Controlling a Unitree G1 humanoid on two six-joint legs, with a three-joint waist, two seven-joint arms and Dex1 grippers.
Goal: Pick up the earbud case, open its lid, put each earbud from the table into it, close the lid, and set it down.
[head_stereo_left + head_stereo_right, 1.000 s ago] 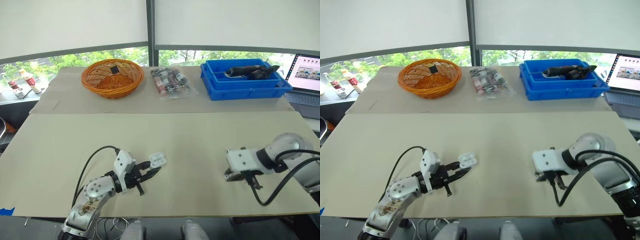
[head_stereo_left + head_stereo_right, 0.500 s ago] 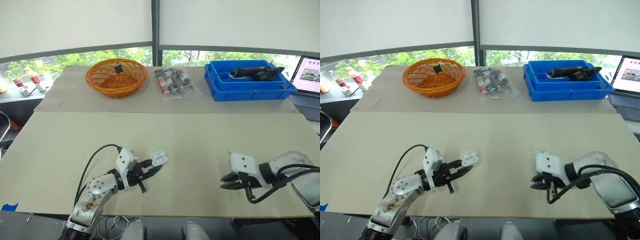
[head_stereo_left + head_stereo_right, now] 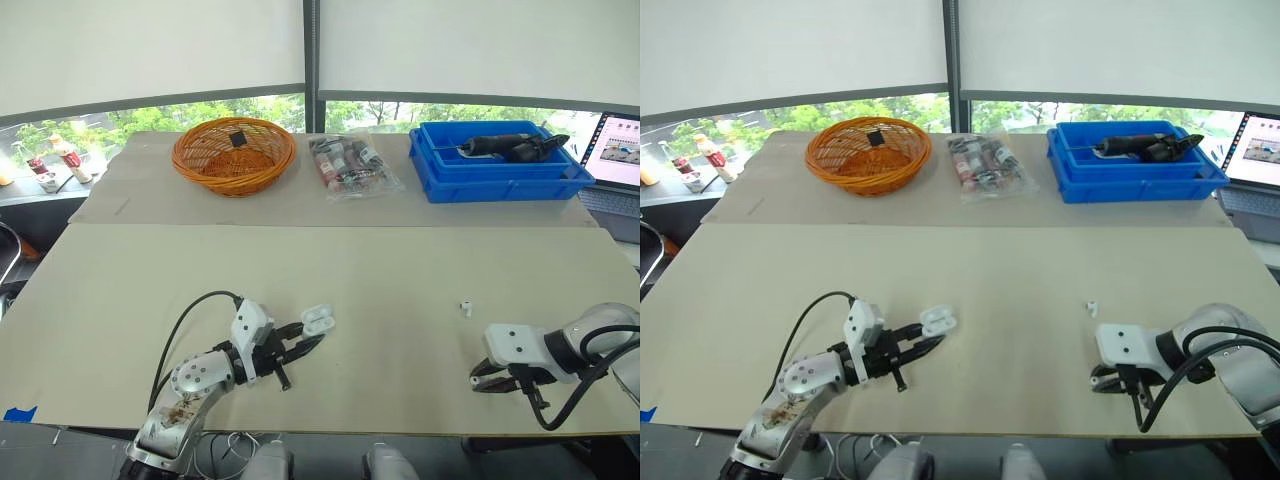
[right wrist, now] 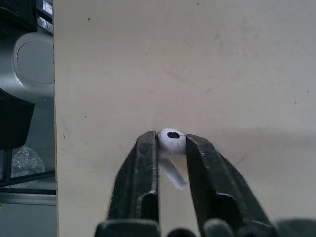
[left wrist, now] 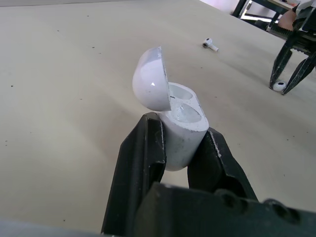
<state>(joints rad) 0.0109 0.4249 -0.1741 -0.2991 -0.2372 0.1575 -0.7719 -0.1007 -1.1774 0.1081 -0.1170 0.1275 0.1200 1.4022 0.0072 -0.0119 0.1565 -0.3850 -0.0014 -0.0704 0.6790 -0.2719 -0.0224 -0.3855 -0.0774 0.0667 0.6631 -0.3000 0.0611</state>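
The white earbud case (image 5: 174, 123) has its lid tipped open and both sockets bare. My left gripper (image 3: 306, 337) is shut on its body, just above the front left of the table (image 3: 380, 270). One white earbud (image 3: 465, 308) lies loose on the table at the right. A second earbud (image 4: 172, 138) sits on the table near the front right edge, with my right gripper (image 3: 476, 383) shut on its head, fingers (image 4: 146, 163) pressed to either side. The left wrist view also catches that earbud (image 5: 279, 86) between the right gripper's tips.
Along the far side stand an orange wicker basket (image 3: 233, 155), a clear bag of small items (image 3: 346, 165) and a blue bin (image 3: 500, 160) holding a dark tool. A laptop (image 3: 622, 145) sits at the far right. The table's front edge runs close to the right gripper.
My right gripper has moved right and toward the front edge, uncovering the loose earbud on the table, and now grips the second earbud. The left gripper still holds the open case.
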